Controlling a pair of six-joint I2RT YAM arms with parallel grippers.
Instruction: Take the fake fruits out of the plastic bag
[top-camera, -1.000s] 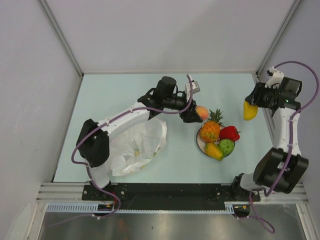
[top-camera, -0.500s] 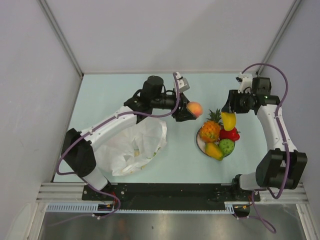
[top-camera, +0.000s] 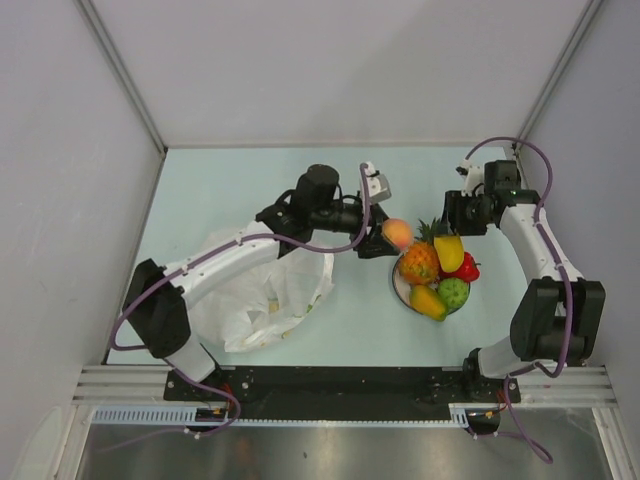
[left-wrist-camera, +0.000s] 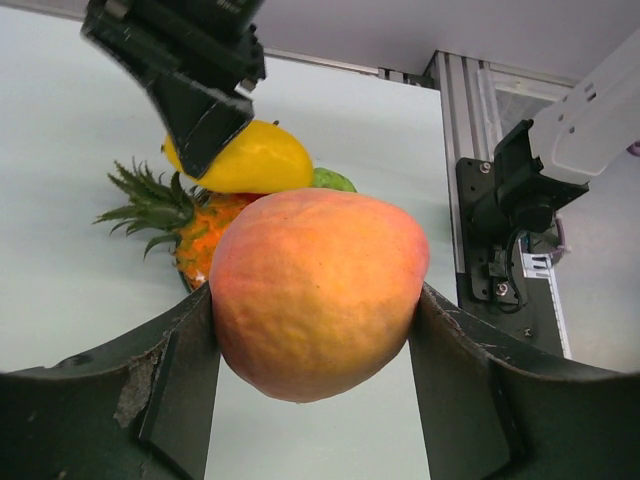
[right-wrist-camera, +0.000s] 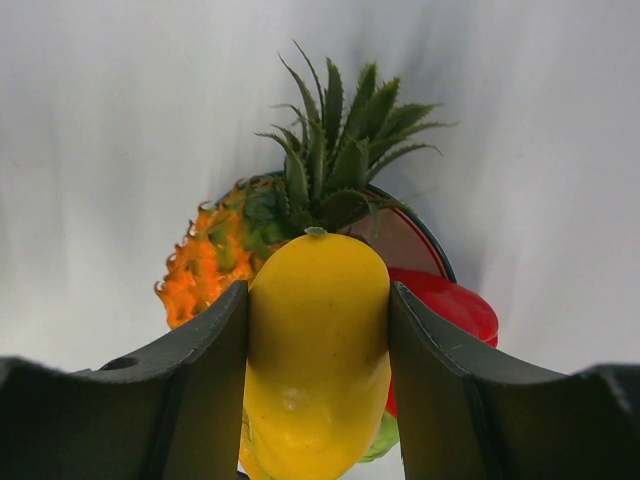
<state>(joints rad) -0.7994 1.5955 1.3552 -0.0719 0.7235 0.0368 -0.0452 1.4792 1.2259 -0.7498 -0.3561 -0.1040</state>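
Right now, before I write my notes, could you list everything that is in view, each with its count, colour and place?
peach: 1, pink-orange, held just left of the plate
lemon: 1, yellow, held over the fruits on the plate
pineapple: 1, orange with green crown, on the plate, left side
bell pepper: 1, red, on the plate, right side
green lumpy fruit: 1, green, on the plate, near side
mango: 1, yellow-orange, on the plate, near edge
plate: 1, white, right of centre on the table
plastic bag: 1, translucent white, near left, under the left arm
table: 1, pale green
left end effector: 1, black, shut on the peach
right end effector: 1, black, shut on the lemon
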